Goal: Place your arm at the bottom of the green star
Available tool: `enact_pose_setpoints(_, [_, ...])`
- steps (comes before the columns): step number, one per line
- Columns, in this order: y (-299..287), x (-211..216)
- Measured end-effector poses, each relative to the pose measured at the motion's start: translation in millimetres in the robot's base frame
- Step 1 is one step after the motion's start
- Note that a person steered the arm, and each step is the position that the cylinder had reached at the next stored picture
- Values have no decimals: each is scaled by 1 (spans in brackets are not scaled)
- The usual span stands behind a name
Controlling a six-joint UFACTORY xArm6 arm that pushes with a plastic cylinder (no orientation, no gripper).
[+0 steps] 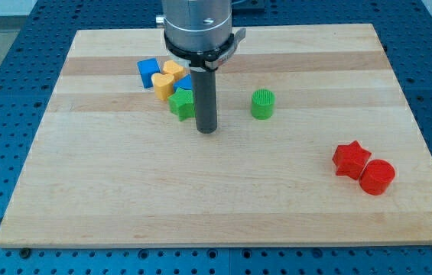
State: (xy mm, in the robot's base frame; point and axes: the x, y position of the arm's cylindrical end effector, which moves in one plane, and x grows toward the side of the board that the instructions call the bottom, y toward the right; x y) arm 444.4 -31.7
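The green star [181, 102] lies on the wooden board [124, 198], left of centre near the view's top. My tip [207, 130] stands just right of the star and slightly below it, close to or touching its right side. The rod rises from there and hides part of what lies behind it.
A blue cube [148, 72], a yellow heart-like block [173, 70], a second yellow block [162, 85] and a partly hidden blue block [186, 82] cluster above the star. A green cylinder [262, 104] stands right of the rod. A red star [351, 159] and red cylinder [377, 176] sit at lower right.
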Motion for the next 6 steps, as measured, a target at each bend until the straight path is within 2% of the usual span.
enact_pose_setpoints(2, [93,0])
enact_pose_setpoints(3, [100,0])
enact_pose_setpoints(4, [89,5])
enact_pose_setpoints(5, [34,31])
enact_pose_setpoints(6, [34,31])
